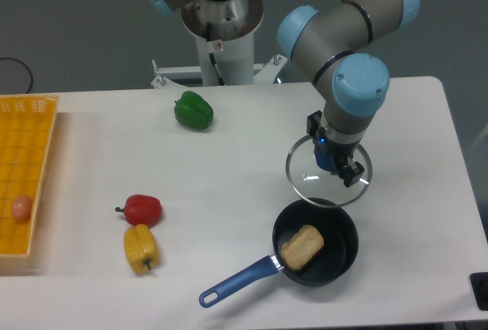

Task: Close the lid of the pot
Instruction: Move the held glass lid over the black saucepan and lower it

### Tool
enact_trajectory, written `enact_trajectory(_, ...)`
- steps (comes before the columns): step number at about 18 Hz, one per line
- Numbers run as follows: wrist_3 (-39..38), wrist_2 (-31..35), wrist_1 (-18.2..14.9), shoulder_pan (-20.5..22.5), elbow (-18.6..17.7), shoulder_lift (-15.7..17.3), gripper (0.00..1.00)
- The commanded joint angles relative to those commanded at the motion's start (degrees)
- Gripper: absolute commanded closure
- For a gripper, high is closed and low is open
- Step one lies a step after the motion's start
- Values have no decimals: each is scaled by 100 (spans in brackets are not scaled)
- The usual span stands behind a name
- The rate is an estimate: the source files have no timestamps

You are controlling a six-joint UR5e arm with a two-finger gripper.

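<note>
Sitting near the table's front edge, the pot (316, 242) is seen uncovered, with its blue handle (236, 280) running out toward the front left. A pale yellow piece of food (302, 246) lies inside it. The lid (329, 170) is held just behind the pot, its front rim overlapping the pot's back rim in this view; whether the two touch cannot be told. The gripper (333, 161) is clamped on the lid's blue knob from above. Across the white table (252, 162), well apart from the pot, a red pepper (142, 209) and a yellow pepper (140, 248) lie close together, and a green pepper (194, 110) lies farther back. A yellow tray (27, 162) sits at the left edge, with a small pinkish egg-like thing (22, 207) in it.
</note>
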Motion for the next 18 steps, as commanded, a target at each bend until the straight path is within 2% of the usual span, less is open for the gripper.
enact_trajectory(7, -343, -141, 9, -202, 299, -264, 37)
enact_trajectory(18, -484, -150, 44, -255, 686, -615, 39)
